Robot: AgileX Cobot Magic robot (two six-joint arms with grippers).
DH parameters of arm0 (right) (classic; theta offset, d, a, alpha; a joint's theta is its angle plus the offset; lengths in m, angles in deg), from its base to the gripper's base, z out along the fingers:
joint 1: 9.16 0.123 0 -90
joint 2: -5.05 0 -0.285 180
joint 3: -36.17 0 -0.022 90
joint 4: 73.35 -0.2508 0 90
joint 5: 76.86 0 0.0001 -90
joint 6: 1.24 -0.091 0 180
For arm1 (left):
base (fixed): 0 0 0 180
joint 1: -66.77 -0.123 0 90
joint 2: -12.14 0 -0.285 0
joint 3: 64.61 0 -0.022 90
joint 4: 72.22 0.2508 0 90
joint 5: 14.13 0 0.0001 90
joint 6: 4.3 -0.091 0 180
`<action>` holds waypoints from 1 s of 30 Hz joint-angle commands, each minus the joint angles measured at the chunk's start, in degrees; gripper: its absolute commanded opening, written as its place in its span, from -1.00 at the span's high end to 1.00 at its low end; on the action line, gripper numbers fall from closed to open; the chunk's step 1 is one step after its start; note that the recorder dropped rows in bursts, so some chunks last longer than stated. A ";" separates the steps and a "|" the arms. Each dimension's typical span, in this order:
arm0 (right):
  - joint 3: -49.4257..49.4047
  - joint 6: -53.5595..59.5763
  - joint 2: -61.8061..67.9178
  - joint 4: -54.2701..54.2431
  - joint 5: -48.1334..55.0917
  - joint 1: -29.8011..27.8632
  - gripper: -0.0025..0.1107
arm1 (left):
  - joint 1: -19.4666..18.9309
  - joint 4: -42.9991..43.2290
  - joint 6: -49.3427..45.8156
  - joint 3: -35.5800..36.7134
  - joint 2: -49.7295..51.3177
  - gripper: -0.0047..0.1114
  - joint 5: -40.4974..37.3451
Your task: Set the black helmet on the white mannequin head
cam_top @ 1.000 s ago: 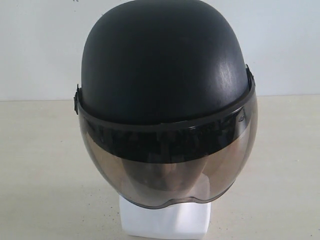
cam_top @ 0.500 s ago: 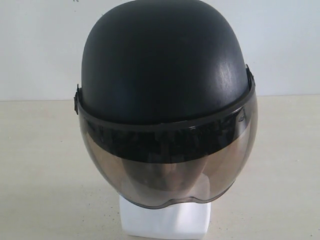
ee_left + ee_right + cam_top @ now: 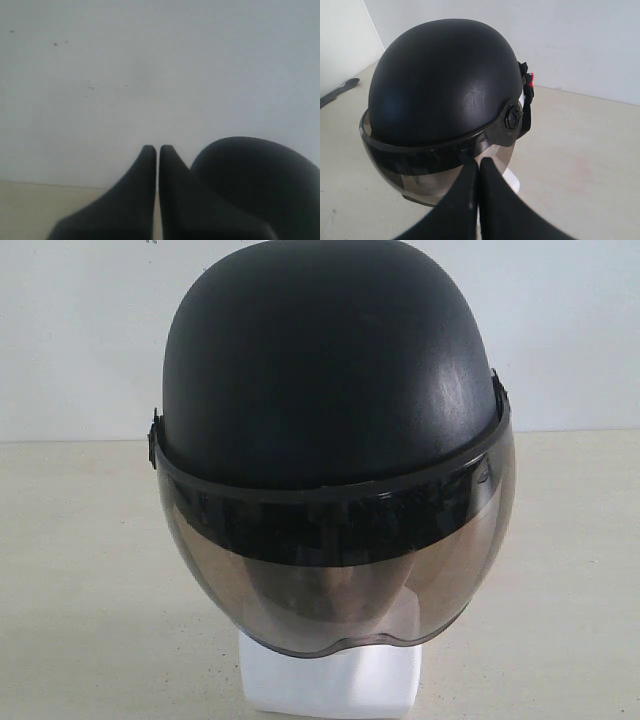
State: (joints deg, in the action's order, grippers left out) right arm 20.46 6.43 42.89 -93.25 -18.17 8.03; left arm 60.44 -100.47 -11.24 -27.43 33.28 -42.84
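Nothing legible: no word, number or brand can be read anywhere. The round matte-black helmet (image 3: 330, 360) bears only a faint pale scuff-like mark on its shell. Its smoky tinted bubble visor (image 3: 330, 585) carries a tiny dark mark at its right edge, too small to read.

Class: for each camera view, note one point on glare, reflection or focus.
Exterior view: a soft sheen on the black helmet, and reflections on its tinted visor dim the white mannequin head behind it. Left wrist view: the left tool and the helmet's edge are soft, out of focus. Right wrist view: the helmet is sharp, the right tool blurred in the foreground.
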 commanded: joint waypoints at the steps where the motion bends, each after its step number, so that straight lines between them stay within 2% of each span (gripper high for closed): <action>1: -0.24 0.18 -0.17 0.17 -0.23 0.05 0.96 | -1.08 4.43 4.74 9.40 -4.61 0.84 6.79; 6: -0.24 0.18 -0.17 0.17 -0.23 0.05 0.96 | 0.74 13.44 11.70 19.39 -6.62 0.84 13.02; 11: -0.24 0.18 -0.17 0.17 -0.23 0.05 0.96 | 2.13 27.47 23.16 26.99 -7.37 0.84 13.99; 14: -0.24 0.18 -0.17 0.17 -0.23 0.05 0.96 | 3.45 31.29 25.86 30.72 -8.18 0.84 14.69; 21: -0.24 0.18 -0.17 0.17 -0.23 0.05 0.96 | 5.66 31.86 25.86 40.04 -13.36 0.84 18.38; 23: -0.24 0.18 -0.17 0.17 -0.23 0.05 0.96 | 5.66 32.18 25.86 40.04 -13.36 0.84 17.41; 26: -0.24 0.18 -0.17 0.17 -0.23 0.05 0.96 | 5.66 34.95 23.65 40.04 -13.36 0.84 11.05; 30: -0.24 0.18 -0.17 0.17 -0.23 0.05 0.96 | 5.66 39.47 19.54 40.04 -13.36 0.84 11.12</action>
State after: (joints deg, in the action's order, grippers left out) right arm 20.46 6.43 42.89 -93.25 -18.17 8.03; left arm 65.76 -63.86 10.98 12.45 20.13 -31.24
